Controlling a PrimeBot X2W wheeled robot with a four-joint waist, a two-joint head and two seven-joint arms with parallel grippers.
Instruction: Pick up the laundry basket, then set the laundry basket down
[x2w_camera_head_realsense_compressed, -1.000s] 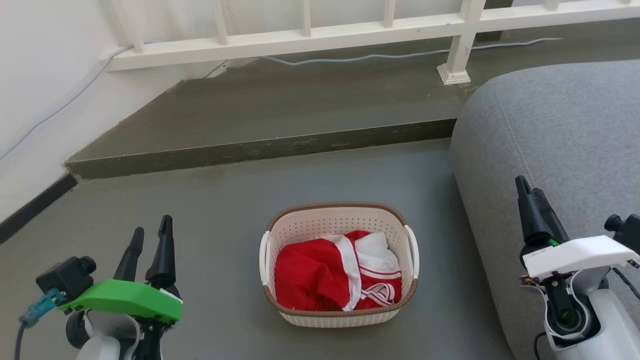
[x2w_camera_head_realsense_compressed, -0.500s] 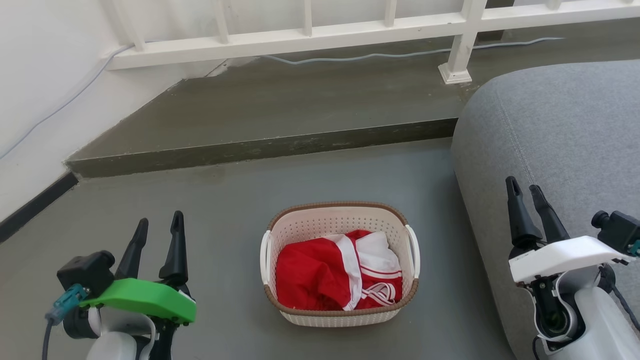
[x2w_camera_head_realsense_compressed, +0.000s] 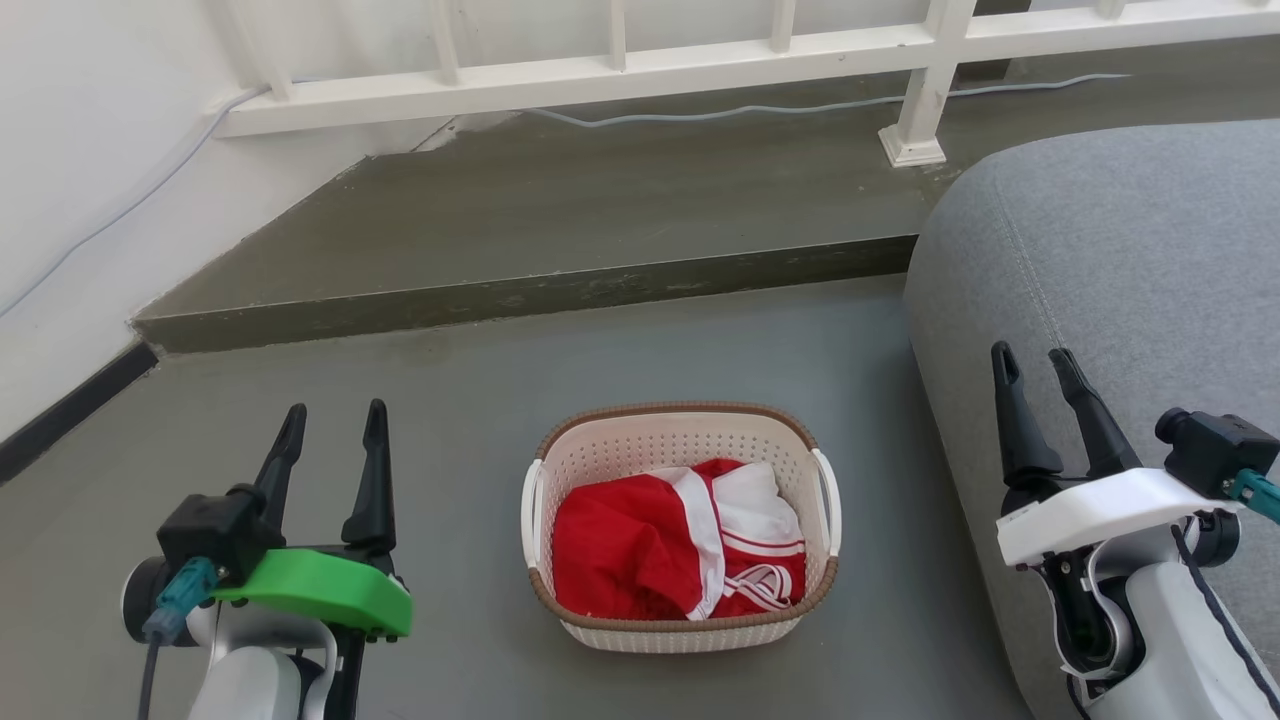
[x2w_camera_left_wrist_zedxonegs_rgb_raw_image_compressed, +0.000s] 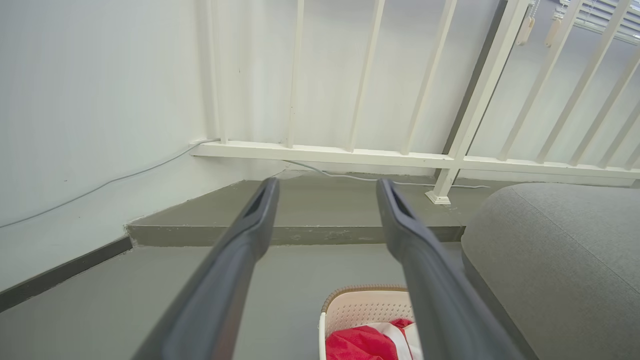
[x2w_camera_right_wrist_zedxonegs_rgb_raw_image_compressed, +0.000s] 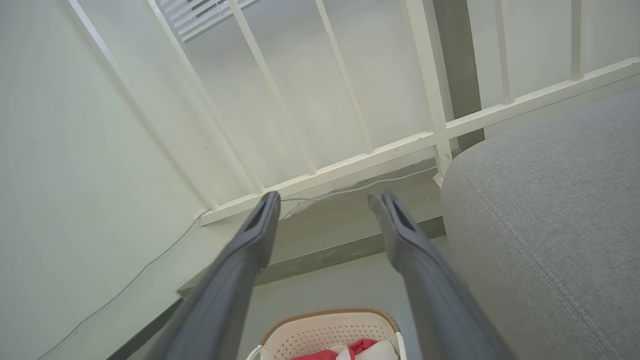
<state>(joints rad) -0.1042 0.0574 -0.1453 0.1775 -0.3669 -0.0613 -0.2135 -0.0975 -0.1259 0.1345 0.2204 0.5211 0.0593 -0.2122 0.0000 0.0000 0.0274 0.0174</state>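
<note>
The laundry basket (x2w_camera_head_realsense_compressed: 640, 450) is cream-white with perforated walls, a brown rim and two white side handles. It stands on the grey floor at the centre of the head view, and red and white clothing (x2w_camera_head_realsense_compressed: 680, 555) lies in it. My left gripper (x2w_camera_head_realsense_compressed: 335, 418) hangs open to the basket's left, apart from it. My right gripper (x2w_camera_head_realsense_compressed: 1033, 358) hangs open to its right, over the sofa's edge. The left wrist view has the basket's far rim (x2w_camera_left_wrist_zedxonegs_rgb_raw_image_compressed: 362, 290) between the open left gripper (x2w_camera_left_wrist_zedxonegs_rgb_raw_image_compressed: 327, 187). The basket (x2w_camera_right_wrist_zedxonegs_rgb_raw_image_compressed: 330, 332) also sits low in the right wrist view, below the open right gripper (x2w_camera_right_wrist_zedxonegs_rgb_raw_image_compressed: 325, 200).
A grey sofa (x2w_camera_head_realsense_compressed: 1130, 280) fills the right side, close to the basket. A raised concrete step (x2w_camera_head_realsense_compressed: 520, 290) runs behind the basket, with a white railing (x2w_camera_head_realsense_compressed: 700, 60) and a grey cable (x2w_camera_head_realsense_compressed: 800, 108) beyond. A white wall (x2w_camera_head_realsense_compressed: 80, 180) bounds the left.
Both grippers have moved forward and inward toward the basket. The right gripper has turned so that its two fingers show apart. The basket has not moved.
</note>
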